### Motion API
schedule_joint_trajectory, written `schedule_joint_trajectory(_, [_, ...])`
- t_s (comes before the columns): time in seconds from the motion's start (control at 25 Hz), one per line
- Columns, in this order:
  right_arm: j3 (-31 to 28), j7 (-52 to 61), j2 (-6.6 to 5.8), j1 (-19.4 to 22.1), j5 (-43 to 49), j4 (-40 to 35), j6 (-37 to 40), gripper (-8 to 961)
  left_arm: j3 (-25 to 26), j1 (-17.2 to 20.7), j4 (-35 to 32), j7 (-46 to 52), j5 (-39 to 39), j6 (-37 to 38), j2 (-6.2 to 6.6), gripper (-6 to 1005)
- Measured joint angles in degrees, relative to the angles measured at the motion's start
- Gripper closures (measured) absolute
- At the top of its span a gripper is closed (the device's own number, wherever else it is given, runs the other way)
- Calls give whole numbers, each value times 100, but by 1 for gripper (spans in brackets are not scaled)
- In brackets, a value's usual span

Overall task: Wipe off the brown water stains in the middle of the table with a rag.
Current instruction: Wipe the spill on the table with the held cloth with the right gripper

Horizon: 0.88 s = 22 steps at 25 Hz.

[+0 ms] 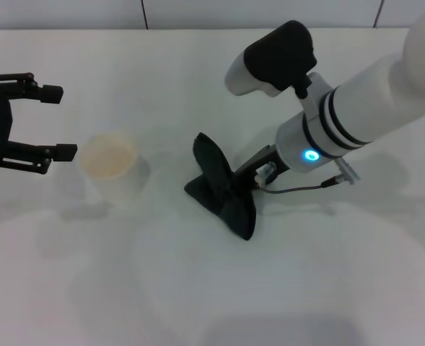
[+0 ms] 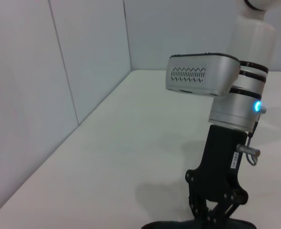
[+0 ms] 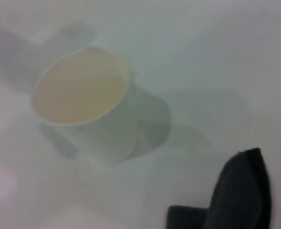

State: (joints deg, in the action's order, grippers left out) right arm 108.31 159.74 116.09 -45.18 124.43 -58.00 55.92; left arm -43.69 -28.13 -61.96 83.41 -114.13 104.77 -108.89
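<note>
The black rag (image 1: pixel 223 187) rests bunched on the white table (image 1: pixel 198 288) near its middle. My right gripper (image 1: pixel 246 176) reaches down from the right and is shut on the rag's upper folds. The left wrist view shows that same gripper (image 2: pixel 213 214) from the side, with the rag (image 2: pixel 188 225) at its tips. A corner of the rag (image 3: pixel 243 188) also shows in the right wrist view. My left gripper (image 1: pixel 59 122) hovers open at the far left, holding nothing. The brown water stains are not in view; they may lie under the rag.
A white cup (image 1: pixel 111 164) with a tan inside stands between the left gripper and the rag, and it fills much of the right wrist view (image 3: pixel 83 95). A panelled wall (image 2: pixel 59 71) borders the table's far edge.
</note>
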Motion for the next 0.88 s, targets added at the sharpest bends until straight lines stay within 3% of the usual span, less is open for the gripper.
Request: schedule_joint_trajectory(0.88, [-1794, -223, -77, 1502, 1049, -1112, 1096, 865, 124, -9, 0, -46, 2, -36, -29, 111])
